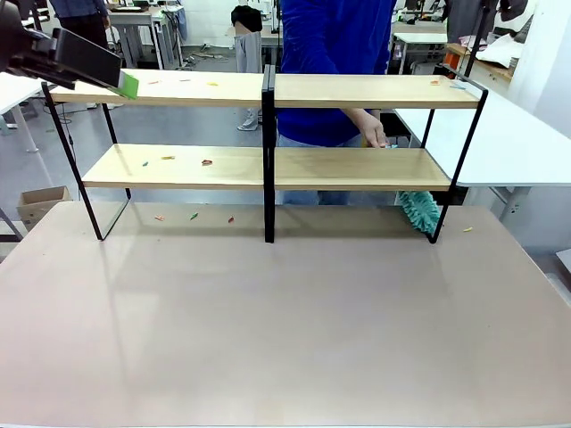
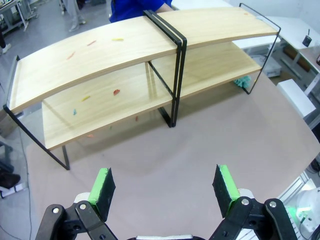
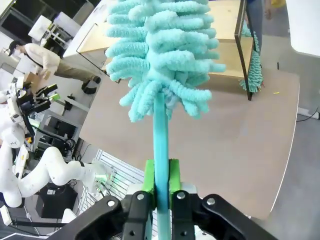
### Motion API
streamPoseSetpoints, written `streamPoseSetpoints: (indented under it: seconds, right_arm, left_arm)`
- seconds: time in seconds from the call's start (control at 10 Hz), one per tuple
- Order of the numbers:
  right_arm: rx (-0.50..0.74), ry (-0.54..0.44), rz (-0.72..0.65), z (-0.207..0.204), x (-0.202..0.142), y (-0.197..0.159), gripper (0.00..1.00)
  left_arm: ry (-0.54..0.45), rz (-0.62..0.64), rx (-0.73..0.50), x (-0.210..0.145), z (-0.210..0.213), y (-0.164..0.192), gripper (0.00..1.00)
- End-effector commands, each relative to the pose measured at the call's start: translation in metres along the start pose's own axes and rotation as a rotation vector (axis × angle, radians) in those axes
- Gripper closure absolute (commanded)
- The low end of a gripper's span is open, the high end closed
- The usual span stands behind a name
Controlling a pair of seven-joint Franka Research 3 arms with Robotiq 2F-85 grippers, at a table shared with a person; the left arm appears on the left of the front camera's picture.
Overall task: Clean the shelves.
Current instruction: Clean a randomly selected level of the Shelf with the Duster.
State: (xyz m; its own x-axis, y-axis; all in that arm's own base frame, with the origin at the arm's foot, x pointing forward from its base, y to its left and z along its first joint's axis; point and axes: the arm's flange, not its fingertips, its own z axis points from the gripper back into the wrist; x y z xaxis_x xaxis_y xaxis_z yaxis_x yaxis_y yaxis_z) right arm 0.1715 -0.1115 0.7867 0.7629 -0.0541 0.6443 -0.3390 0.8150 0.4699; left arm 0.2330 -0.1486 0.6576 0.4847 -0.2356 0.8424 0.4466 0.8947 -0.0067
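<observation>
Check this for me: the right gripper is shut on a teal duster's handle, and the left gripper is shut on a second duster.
One part is wrong. The right gripper is shut on the handle of the teal duster, but the left gripper holds nothing: the left wrist view shows its jaws wide open and empty.

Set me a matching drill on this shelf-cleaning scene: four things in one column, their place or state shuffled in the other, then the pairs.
1. left gripper
2. right gripper
3. person's hand
4. coloured scraps

A. at the lower tier of the shelves, right half
B. scattered, mostly over both tiers' left half
C. open, holding nothing
D. shut on the handle of a teal duster

Pairs: 1-C, 2-D, 3-A, 4-B
</observation>
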Motion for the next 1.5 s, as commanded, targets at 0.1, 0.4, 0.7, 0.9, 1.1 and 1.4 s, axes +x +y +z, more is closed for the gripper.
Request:
streamPoseSetpoints:
  seconds: [0.1,0.4,0.7,0.9,1.1,1.4]
  right_arm:
    - [0.005,0.000,0.014,0.004,0.005,0.003,0.88]
    - [-0.002,0.006,-0.001,0.001,0.003,0.000,0.88]
    - [-0.090,0.178,0.000,-0.134,0.066,0.008,0.88]
    - [-0.172,0.229,0.023,-0.201,0.073,0.025,0.88]
    - [-0.092,0.224,0.012,-0.163,0.062,0.005,0.88]
    - [-0.180,0.320,-0.051,-0.240,0.082,0.007,0.88]
  left_arm:
    - [-0.001,0.001,0.003,-0.002,0.000,0.001,0.00]
    - [-0.001,0.001,0.003,-0.002,0.000,0.001,0.00]
    - [-0.001,0.001,0.003,-0.002,0.000,0.001,0.00]
    - [-0.001,0.001,0.003,-0.002,0.000,0.001,0.00]
    - [-0.001,0.001,0.003,-0.002,0.000,0.001,0.00]
    - [-0.001,0.001,0.003,-0.002,0.000,0.001,0.00]
